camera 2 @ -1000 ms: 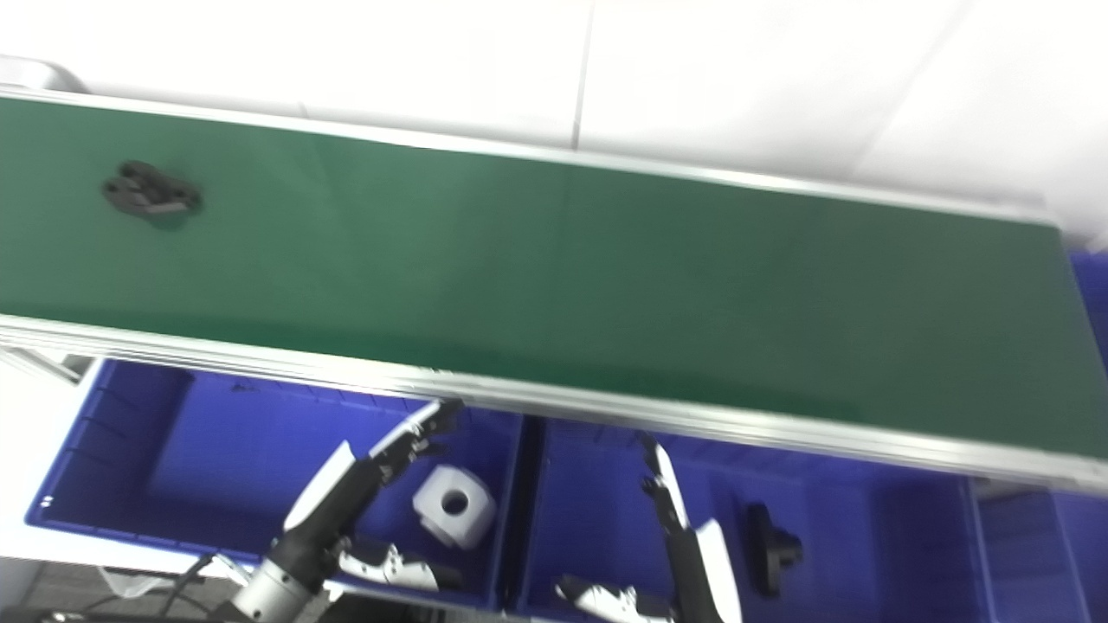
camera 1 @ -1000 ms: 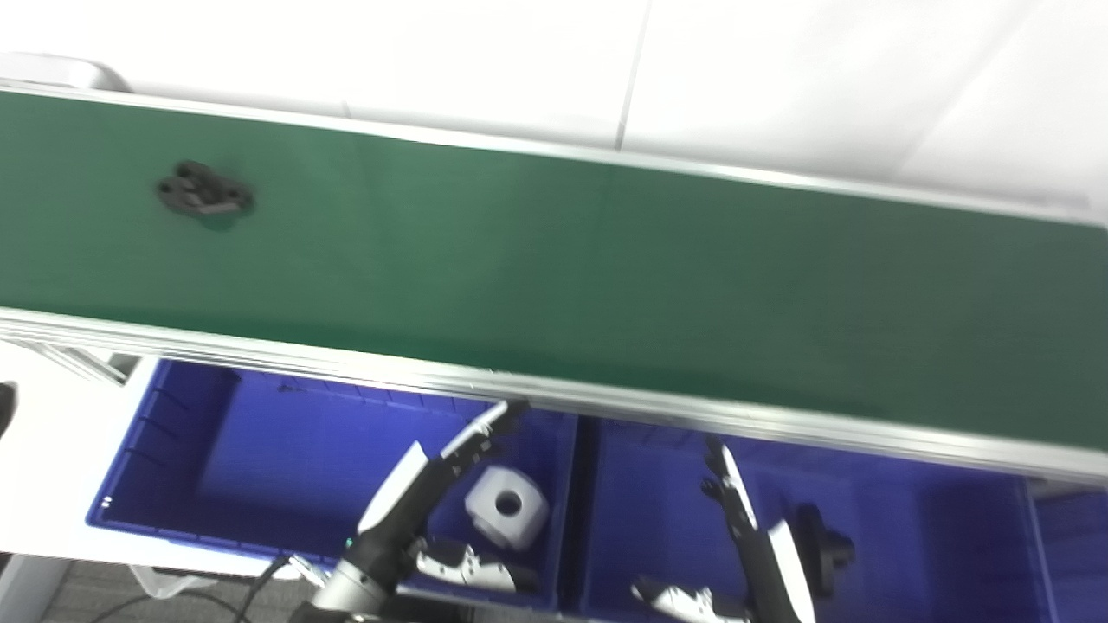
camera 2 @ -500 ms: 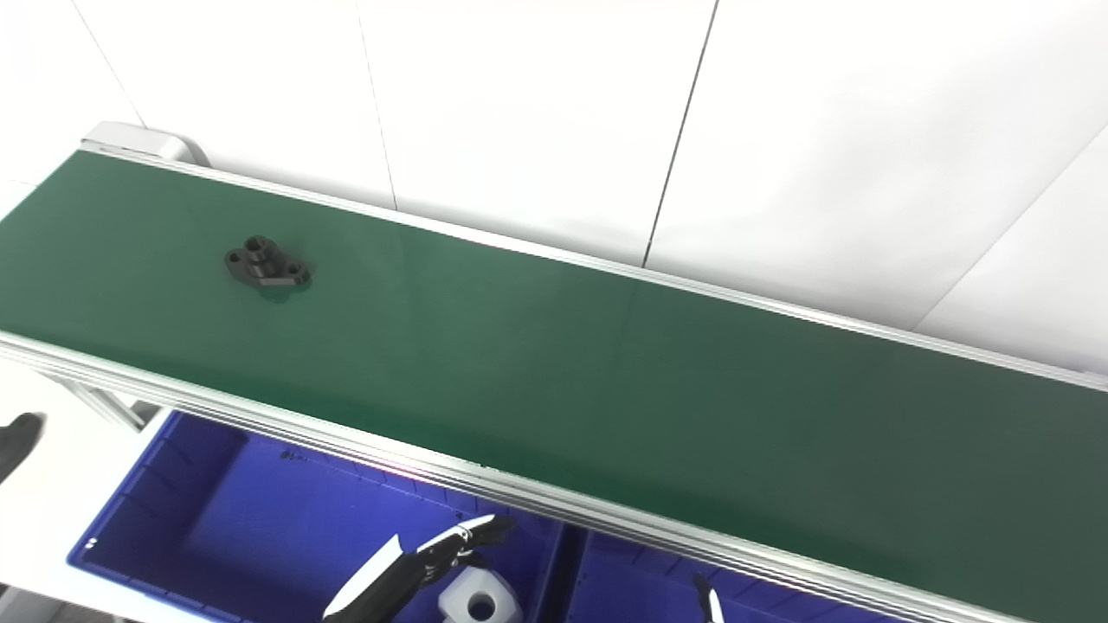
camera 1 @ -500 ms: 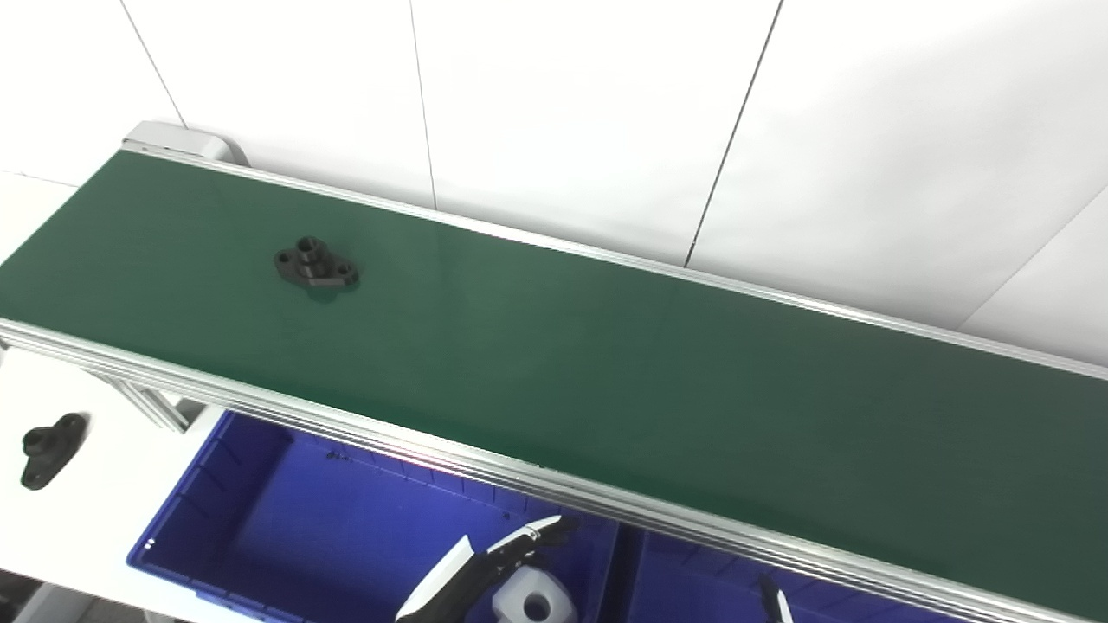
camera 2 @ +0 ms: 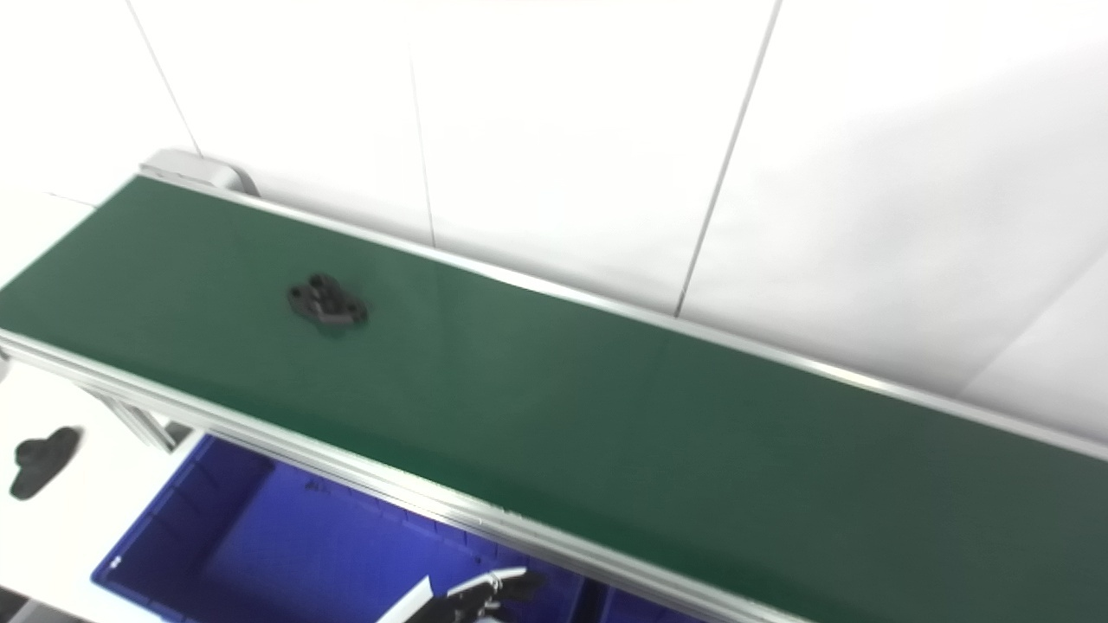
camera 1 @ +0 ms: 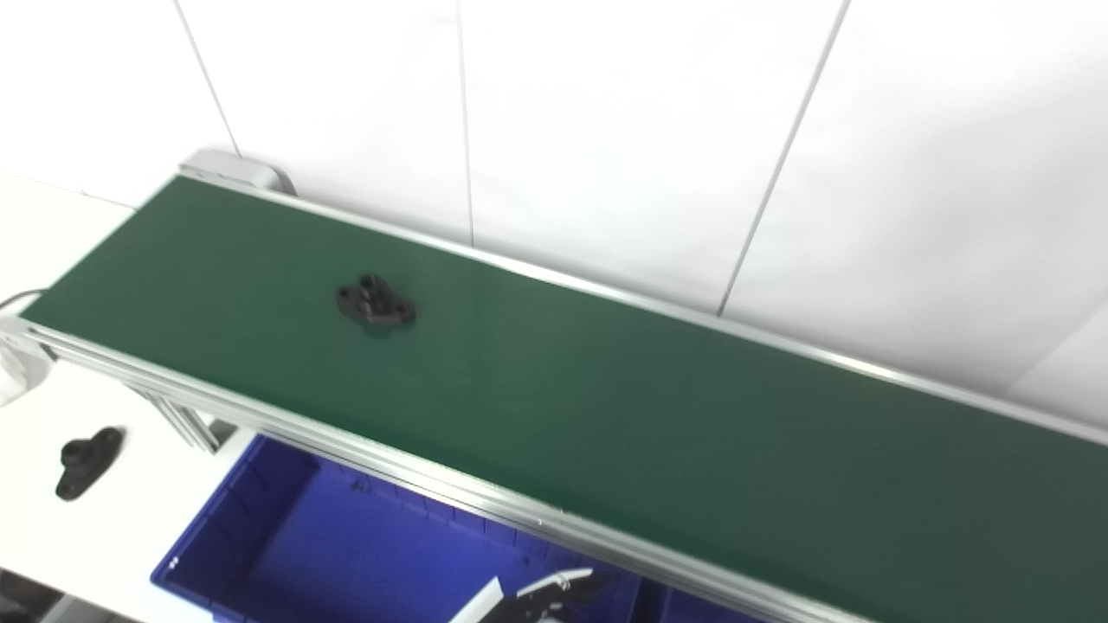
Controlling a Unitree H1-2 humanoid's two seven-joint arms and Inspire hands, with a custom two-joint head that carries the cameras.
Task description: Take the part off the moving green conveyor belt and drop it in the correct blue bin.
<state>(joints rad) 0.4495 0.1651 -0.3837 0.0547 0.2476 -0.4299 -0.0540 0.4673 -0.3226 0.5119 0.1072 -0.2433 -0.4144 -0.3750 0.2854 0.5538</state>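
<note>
1. White wall panels back our green conveyor belt [camera 1: 606,415]; the black part [camera 1: 375,305] rides far left.
2. Our left hand [camera 1: 554,595] hovers low over the blue bin [camera 1: 286,554], fingers apart, empty.
3. Reaching late, we risk missing it.

Both eye views look down from above the near side of the green conveyor belt [camera 1: 606,415], facing the white panelled wall [camera 1: 606,130] behind it. The frames are rolled: the belt runs diagonally from upper left to lower right. Medium range, with most of the belt's length in frame and its right end cut off.

The two views share nearly the whole scene: belt, wall, black part [camera 1: 375,305] on the belt, the blue bin [camera 2: 260,536] under the near rail, and the fingertips of the left hand [camera 2: 489,588] at the bottom edge. The right eye view sits slightly to the right, so everything lands further left in it.
</note>
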